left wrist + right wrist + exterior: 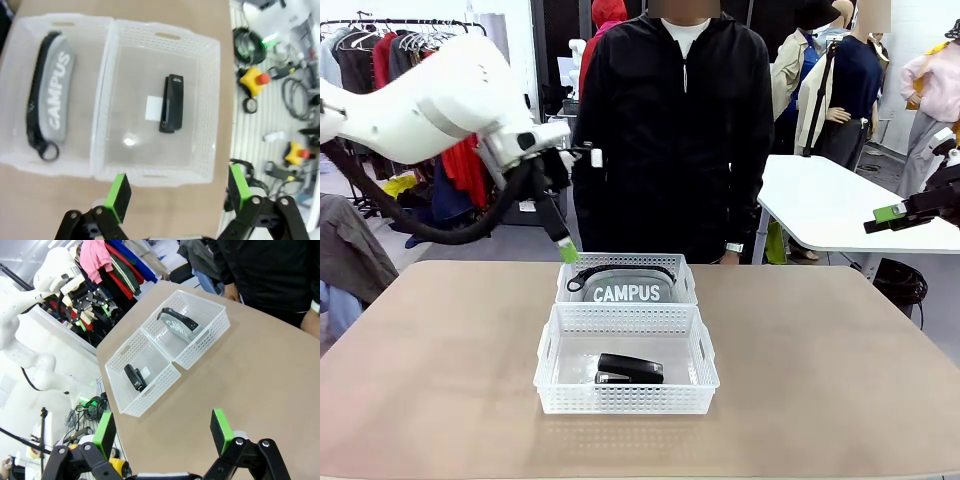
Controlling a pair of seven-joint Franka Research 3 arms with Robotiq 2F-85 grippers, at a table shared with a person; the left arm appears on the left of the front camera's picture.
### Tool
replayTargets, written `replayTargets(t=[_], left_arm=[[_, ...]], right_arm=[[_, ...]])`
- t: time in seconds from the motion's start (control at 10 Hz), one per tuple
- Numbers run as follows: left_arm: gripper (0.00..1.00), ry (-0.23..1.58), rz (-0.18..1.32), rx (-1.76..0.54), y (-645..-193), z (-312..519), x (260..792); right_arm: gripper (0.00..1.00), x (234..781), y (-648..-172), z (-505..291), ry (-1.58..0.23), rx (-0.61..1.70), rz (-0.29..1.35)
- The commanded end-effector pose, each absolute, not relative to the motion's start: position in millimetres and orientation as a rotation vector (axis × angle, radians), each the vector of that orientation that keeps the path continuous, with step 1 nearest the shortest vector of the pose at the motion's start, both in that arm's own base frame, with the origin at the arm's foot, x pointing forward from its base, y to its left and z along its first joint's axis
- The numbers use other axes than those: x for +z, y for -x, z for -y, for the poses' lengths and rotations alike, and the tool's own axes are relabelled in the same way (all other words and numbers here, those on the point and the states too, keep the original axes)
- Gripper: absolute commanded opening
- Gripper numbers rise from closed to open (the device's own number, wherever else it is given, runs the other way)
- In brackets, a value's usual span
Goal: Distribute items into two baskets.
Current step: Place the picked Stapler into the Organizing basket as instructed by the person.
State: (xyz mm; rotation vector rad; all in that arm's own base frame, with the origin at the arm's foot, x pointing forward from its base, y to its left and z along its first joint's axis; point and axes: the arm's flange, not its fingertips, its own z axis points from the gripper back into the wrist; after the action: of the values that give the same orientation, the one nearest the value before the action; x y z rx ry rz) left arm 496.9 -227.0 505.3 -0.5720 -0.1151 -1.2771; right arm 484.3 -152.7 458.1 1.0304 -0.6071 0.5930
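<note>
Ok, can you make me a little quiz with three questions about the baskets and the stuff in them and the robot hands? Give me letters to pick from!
1. Where is the black stapler?
A. in the basket nearer the robot
B. on the bare table
C. in the person's hand

2. What colour is the CAMPUS pouch?
A. red
B. grey
C. yellow

3. How does the left gripper stand?
A. shut on the stapler
B. shut on the pouch
C. open, holding nothing

Answers:
1. A, the stapler lies inside the near basket, while the pouch fills the far basket.
2. B, its fabric is grey with white letters and a black strap.
3. C, its green pads are wide apart above the table with nothing between them; the right gripper stands open too.
</note>
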Motion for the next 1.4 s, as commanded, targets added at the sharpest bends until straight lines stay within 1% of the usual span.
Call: replayTargets(t=[0.0,0.2,0.3,0.4,0.6,0.8,1.0,1.1,1.3], left_arm=[[1.0,0.676,0.12,-1.081,-495.3,188.6,522.3],[1.0,0.761,0.159,-0.872,-492.1,139.9,527.7],[1.0,0.826,0.235,-0.739,-491.1,110.7,529.5],[1.0,0.872,0.341,-0.668,-487.3,84.4,532.3],[1.0,0.91,0.394,-0.52,-474.2,38.4,528.8],[1.0,0.951,0.442,-0.438,-460.4,0.6,524.8],[1.0,0.997,0.492,-0.404,-448.0,-28.7,526.7],[1.0,1.008,0.502,-0.358,-445.6,-46.7,527.6],[1.0,1.005,0.498,-0.345,-453.9,-65.0,530.8]], right_arm=[[1.0,460.5,-481.8,150.3,-1.024,0.589,0.613],[1.0,460.5,-481.8,150.3,-1.024,0.589,0.613],[1.0,460.5,-481.8,150.3,-1.024,0.589,0.613],[1.0,460.5,-481.8,150.3,-1.024,0.589,0.613],[1.0,460.5,-481.8,150.3,-1.024,0.589,0.613],[1.0,460.5,-481.8,150.3,-1.024,0.589,0.613],[1.0,460.5,-481.8,150.3,-1.024,0.589,0.613],[1.0,460.5,-481.8,150.3,-1.024,0.589,0.613],[1.0,460.5,-481.8,150.3,-1.024,0.589,0.613]])
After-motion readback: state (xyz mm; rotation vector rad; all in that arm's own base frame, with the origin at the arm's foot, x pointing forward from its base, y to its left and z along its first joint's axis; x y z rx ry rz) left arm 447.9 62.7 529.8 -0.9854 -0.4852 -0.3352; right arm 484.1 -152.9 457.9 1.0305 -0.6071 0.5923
